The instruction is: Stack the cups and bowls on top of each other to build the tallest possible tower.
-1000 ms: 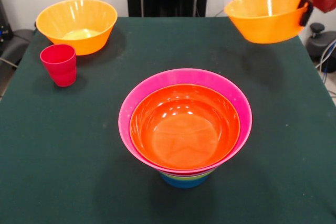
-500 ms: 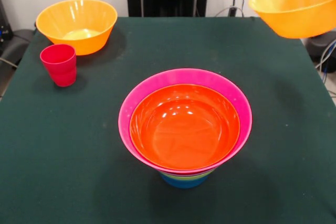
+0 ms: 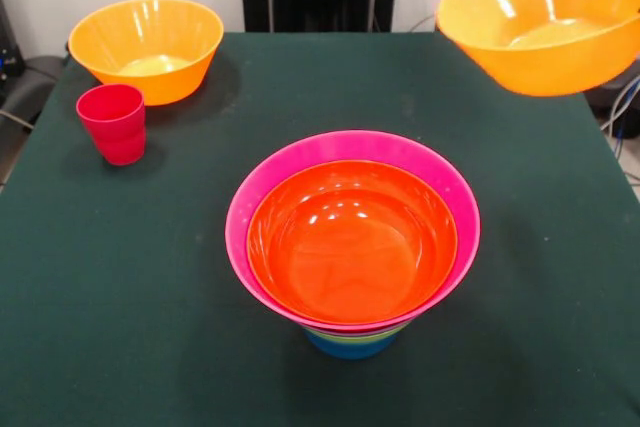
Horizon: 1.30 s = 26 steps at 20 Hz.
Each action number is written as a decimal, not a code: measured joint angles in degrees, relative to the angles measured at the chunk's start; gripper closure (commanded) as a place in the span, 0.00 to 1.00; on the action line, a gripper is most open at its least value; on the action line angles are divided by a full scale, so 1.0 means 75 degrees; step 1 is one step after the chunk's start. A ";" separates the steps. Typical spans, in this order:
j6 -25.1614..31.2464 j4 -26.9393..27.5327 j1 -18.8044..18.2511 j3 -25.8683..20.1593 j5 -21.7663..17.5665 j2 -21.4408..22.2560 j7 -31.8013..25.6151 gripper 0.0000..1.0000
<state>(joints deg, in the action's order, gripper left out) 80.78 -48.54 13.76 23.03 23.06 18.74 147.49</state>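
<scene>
Orange bowl point(image 3: 352, 242) in pink bowl point(image 3: 262, 187); red cup point(image 3: 112, 123).

My gripper is out of frame; the raised glossy yellow-orange plastic bowl point(image 3: 545, 22) is cut by top and right edges. Lower tower bowls hide under the wide pink plastic bowl point(image 3: 255, 197), only lime and blue slivers point(image 3: 345, 345) showing

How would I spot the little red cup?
Start at the green table's far left corner, where a yellow-orange bowl sits. The red cup stands just in front of it: upright, far smaller than any bowl, the only red thing.
</scene>
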 measured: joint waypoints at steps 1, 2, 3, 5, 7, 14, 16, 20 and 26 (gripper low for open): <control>0.0243 0.0357 -0.0116 0.0051 -0.0050 -0.0195 0.0000 1.00; 0.0452 0.0689 -0.0219 0.0107 -0.0093 -0.0383 0.0000 1.00; 0.0553 0.0844 -0.0269 0.0134 -0.0110 -0.0474 0.0000 1.00; 0.0849 0.1302 -0.0419 0.0219 -0.0197 -0.0767 0.0000 1.00; 0.0931 0.1466 -0.0461 0.0258 -0.0251 -0.0887 0.0000 1.00; 0.1370 0.2320 -0.0608 0.0442 -0.0368 -0.1402 0.0000 1.00; 0.1613 0.2572 -0.0620 0.0511 -0.0369 -0.1520 0.0000 1.00; 0.2032 0.2843 -0.0596 0.0607 -0.0369 -0.1599 0.0000 1.00; 0.2592 0.3246 -0.0596 0.0770 -0.0369 -0.1637 0.0000 1.00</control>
<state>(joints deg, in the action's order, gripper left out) 100.22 -24.20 9.29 28.80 20.29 6.46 147.49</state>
